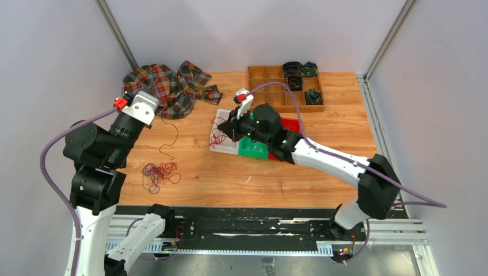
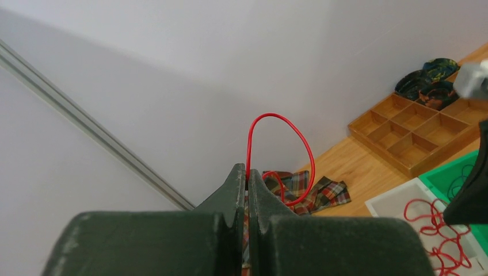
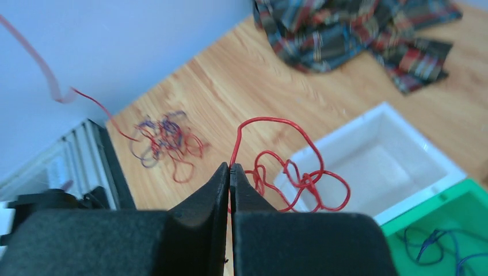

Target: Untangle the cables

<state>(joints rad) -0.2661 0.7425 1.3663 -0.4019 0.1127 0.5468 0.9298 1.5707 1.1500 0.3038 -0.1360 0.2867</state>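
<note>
Over the wooden table [image 1: 241, 175], left hand [image 2: 246, 173] and right hand [image 3: 229, 168] each pinch tight on red cable [image 2: 277, 117].

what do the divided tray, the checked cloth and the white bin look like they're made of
The divided tray looks like wood, matte, with a warm brown tone like the tabletop and thin flat dividers. The checked cloth is woven fabric, soft enough to lie crumpled in folds. The white bin is probably plastic: smooth, evenly coloured, with rounded moulded walls.
</note>
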